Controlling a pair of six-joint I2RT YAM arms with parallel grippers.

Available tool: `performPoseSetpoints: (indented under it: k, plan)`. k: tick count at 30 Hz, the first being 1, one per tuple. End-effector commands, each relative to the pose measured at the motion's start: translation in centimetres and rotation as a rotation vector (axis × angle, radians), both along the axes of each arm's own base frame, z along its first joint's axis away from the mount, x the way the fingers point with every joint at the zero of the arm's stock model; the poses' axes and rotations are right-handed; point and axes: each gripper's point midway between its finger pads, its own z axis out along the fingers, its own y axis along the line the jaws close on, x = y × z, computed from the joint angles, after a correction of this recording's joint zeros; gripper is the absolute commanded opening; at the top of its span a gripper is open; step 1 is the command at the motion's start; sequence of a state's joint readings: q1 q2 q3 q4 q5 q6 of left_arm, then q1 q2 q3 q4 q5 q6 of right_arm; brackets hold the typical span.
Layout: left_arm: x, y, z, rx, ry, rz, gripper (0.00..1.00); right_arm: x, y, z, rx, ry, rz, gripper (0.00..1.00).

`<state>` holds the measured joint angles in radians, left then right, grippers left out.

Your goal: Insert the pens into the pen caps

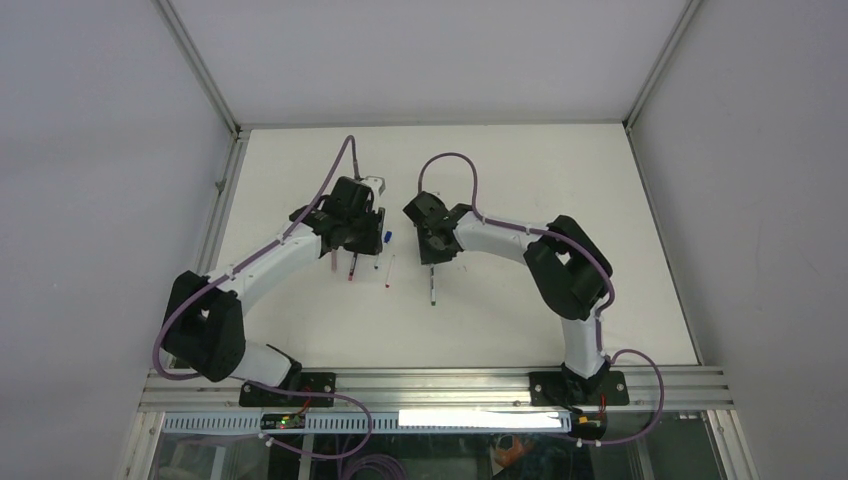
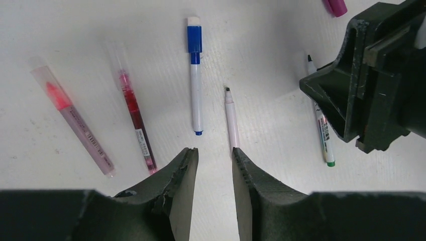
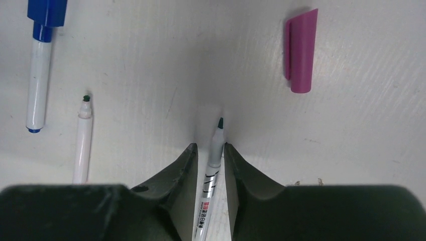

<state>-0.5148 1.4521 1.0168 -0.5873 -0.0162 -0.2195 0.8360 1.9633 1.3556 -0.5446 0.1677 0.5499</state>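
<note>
**White pen in the right hand's jaws, magenta cap lying ahead**

White-bodied with a dark green tip, the pen (image 3: pixel 207 191) lies flat near the middle of the bench (image 1: pixel 520 170), running straight between the fingers of the right hand (image 3: pixel 209 147). The jaws stand narrow on either side of it, but I cannot tell whether they pinch it yet. The magenta cap (image 3: pixel 300 50) lies apart on the bench, beyond the tip and off to one side.

The left hand (image 2: pixel 215 153) hangs about half open and holds nothing. The bare-tipped pale pink pen (image 2: pixel 231 118) ends right at its fingertips. Beside that lies a pen with a blue cap on (image 2: pixel 196 90), which looks finished. Farther along are a dark red pen (image 2: pixel 135 115) and a pink pen (image 2: pixel 75 120), both apparently under clear caps.

The step in hand looks like picking up the white pen. Next, I judge, comes a firm pinch and a lift. The pen must stay straight while its tip is steered into a cap's open end, probably one steadied by the left hand.
</note>
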Motion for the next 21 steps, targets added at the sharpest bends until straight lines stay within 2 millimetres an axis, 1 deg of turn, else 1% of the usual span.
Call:
performPoseSetpoints:
  k: [1, 3, 6, 7, 8, 9, 11, 13, 14, 16, 18, 21]
  plan:
    - [0.0, -0.3, 1.3, -0.066, -0.040, 0.018, 0.33, 0.5, -0.1, -0.2, -0.046, -0.028, -0.031, 0.27]
    - [-0.1, -0.2, 1.5, -0.071, -0.048, 0.024, 0.33, 0.3, -0.4, -0.2, -0.072, -0.032, -0.027, 0.21]
    - [-0.5, -0.1, 1.6, -0.085, -0.059, 0.033, 0.34, -0.1, -1.0, -0.5, -0.120, -0.038, -0.019, 0.10]
    - [-0.6, 0.0, 1.6, -0.088, -0.061, 0.035, 0.34, -0.3, -1.2, -0.7, -0.132, -0.039, -0.017, 0.04]
    - [-0.7, 0.1, 1.7, -0.093, -0.066, 0.038, 0.34, -0.5, -1.4, -0.8, -0.139, -0.036, -0.015, 0.02]
    - [-0.8, 0.1, 1.7, -0.097, -0.069, 0.040, 0.34, -0.6, -1.4, -1.0, -0.141, -0.032, -0.014, 0.00]
    - [-0.9, 0.2, 1.9, -0.109, -0.086, 0.042, 0.33, -0.8, -1.3, -1.1, -0.133, -0.028, -0.008, 0.00]
    - [-1.1, 0.2, 2.1, -0.123, -0.109, 0.041, 0.33, -0.6, -1.1, -0.6, -0.113, -0.044, -0.003, 0.00]
    - [-1.1, 0.2, 2.1, -0.130, -0.121, 0.036, 0.33, -0.4, -1.0, -0.1, -0.100, -0.059, -0.003, 0.00]
    - [-1.1, -0.7, 2.5, -0.192, -0.161, 0.001, 0.33, 0.3, -0.7, 1.4, -0.069, -0.113, -0.003, 0.00]
    - [-1.5, -2.1, 2.8, -0.279, -0.194, -0.054, 0.34, 1.1, -0.1, 3.5, -0.020, -0.177, -0.006, 0.00]
    - [-2.2, -4.3, 3.1, -0.416, -0.231, -0.146, 0.37, 2.2, 0.8, 7.1, 0.073, -0.276, -0.004, 0.00]
